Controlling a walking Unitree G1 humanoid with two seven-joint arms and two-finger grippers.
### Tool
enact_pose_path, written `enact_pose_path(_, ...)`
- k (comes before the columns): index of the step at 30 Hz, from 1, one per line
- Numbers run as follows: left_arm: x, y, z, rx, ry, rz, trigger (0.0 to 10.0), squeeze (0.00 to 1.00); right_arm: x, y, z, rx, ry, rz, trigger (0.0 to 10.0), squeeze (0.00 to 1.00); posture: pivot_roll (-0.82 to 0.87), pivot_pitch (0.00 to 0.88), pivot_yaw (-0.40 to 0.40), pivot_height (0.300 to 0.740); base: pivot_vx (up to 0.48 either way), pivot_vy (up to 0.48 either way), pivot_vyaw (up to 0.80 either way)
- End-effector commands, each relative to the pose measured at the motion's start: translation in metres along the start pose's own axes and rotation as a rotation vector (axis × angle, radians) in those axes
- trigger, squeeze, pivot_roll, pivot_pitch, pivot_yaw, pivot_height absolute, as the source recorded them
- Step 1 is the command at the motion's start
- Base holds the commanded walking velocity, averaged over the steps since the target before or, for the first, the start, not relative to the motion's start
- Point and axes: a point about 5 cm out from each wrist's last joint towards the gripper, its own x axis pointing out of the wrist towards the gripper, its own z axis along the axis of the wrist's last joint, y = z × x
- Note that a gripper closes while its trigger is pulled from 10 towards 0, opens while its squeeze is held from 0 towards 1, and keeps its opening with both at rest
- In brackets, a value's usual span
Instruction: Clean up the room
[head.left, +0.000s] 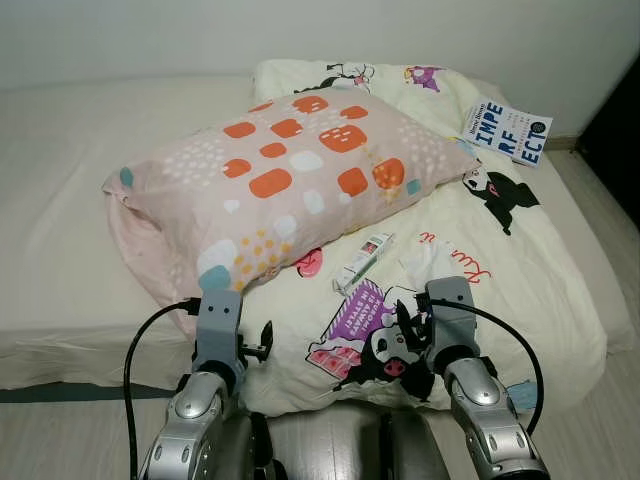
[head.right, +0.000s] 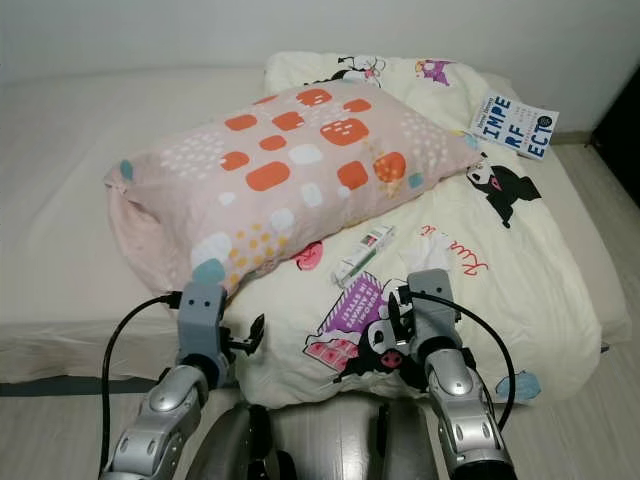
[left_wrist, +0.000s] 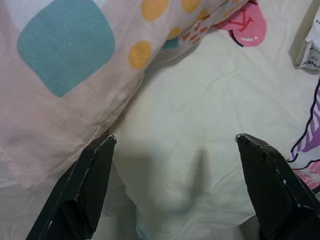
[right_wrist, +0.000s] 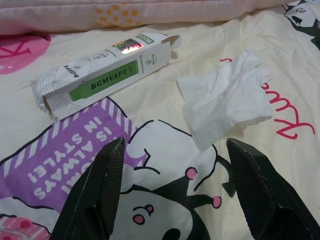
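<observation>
A pink pillow (head.left: 290, 170) with orange, white and teal patches lies across the bed on a cream cartoon-print blanket (head.left: 540, 270). On the blanket lie a small white and green carton (right_wrist: 102, 77) and a crumpled white tissue (right_wrist: 225, 97). A book (head.left: 507, 131) with blue letters rests at the bed's far right. My left gripper (left_wrist: 175, 142) is open over the blanket beside the pillow's near corner. My right gripper (right_wrist: 172, 145) is open just short of the tissue and carton.
A bare white mattress (head.left: 60, 200) stretches to the left of the pillow. The bed's front edge (head.left: 80, 365) meets a pale wood floor (head.left: 60, 440). A dark opening (head.left: 615, 140) stands at the far right beside the wall.
</observation>
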Motion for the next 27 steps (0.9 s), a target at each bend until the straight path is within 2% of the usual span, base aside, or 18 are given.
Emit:
enact_pose_path(1,-0.0040,0.0026,-0.0081,0.028,0.030,-0.003,10.0,0.00,-0.0041,0.0031,-0.0106,0.023,0.032,0.005,10.0,0.00,-0.02,0.329,0.066,0.613,0.000,0.000,0.00)
enact_pose_path(3,-0.0039,0.0024,-0.0078,0.037,0.027,-0.007,10.0,0.00,-0.0043,0.0033,-0.0108,0.024,0.032,0.005,10.0,0.00,-0.02,0.329,0.066,0.613,0.000,0.000,0.00)
enact_pose_path(5,-0.0045,0.0006,-0.0085,0.072,0.030,-0.022,10.0,0.00,-0.0043,0.0043,-0.0111,0.025,0.033,0.006,10.0,0.00,-0.02,0.329,0.068,0.613,0.000,-0.480,0.00)
enact_pose_path(9,-0.0053,0.0002,-0.0093,0.081,0.032,-0.021,10.0,0.00,-0.0044,0.0050,-0.0111,0.026,0.033,0.007,10.0,0.00,-0.02,0.328,0.069,0.613,0.000,-0.480,0.00)
enact_pose_path(14,-0.0053,0.0029,-0.0104,0.062,0.040,0.003,10.0,0.00,-0.0045,0.0064,-0.0115,0.027,0.032,0.009,10.0,0.00,-0.01,0.328,0.068,0.613,0.000,0.000,0.00)
enact_pose_path(27,-0.0044,0.0059,-0.0117,0.079,0.048,0.015,10.0,0.00,-0.0033,0.0061,-0.0117,0.025,0.031,0.008,10.0,0.00,-0.01,0.331,0.069,0.613,0.000,0.000,0.00)
